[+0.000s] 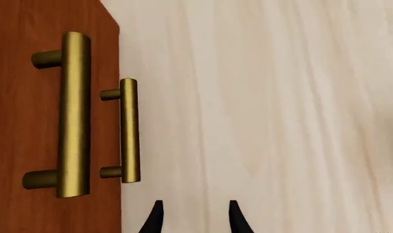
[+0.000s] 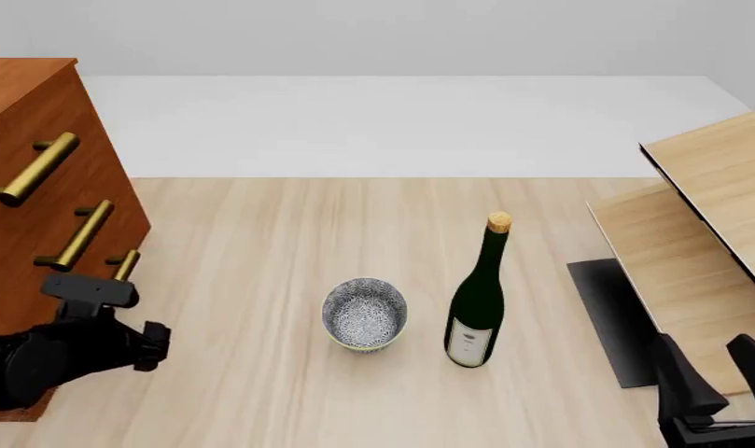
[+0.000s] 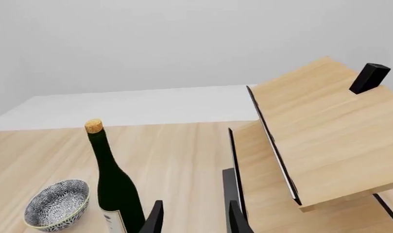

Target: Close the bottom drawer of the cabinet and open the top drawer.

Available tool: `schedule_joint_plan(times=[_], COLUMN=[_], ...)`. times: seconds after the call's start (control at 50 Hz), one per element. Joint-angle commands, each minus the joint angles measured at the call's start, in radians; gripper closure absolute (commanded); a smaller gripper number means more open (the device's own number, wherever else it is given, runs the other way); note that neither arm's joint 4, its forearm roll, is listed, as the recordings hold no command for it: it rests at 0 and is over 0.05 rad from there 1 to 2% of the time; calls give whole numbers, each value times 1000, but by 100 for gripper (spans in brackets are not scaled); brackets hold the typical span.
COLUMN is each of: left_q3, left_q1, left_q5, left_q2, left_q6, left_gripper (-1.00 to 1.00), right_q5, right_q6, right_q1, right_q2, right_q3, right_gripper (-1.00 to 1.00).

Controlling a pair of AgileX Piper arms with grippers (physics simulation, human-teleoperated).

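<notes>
Both arms were matte black throughout, with no markings, cables or screws legible. The left arm's black pincer [image 2: 104, 297] sat on a rounded, bulky wrist housing, and, like the right arm's, ended in two slim, tapering, blade-like fingers [image 3: 155, 218].

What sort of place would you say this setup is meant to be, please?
Probably a simulated household tabletop, not a real room: plain grey surroundings, a pale wood table holding a reddish-brown cabinet with brass handles, a patterned bowl, a corked green bottle and tilted light-wood furniture.
</notes>
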Motion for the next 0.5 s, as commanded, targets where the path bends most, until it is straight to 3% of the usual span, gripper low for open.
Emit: schedule_joint_plan(times=[0.02, 0.2, 0.5], left_q3=[-37, -71, -127], left_q1=[-69, -147, -209], left_q5=[23, 14, 20], left_q2=[-24, -39, -54], left_q6=[21, 129, 194], left_gripper=[-100, -100, -100], right_q5=[8, 1, 7], right_q6=[3, 2, 0], right_q1=[-4, -3, -2], right_q2=[-9, -2, -8], right_q3=[0, 1, 1], right_gripper=[-100, -100, -100])
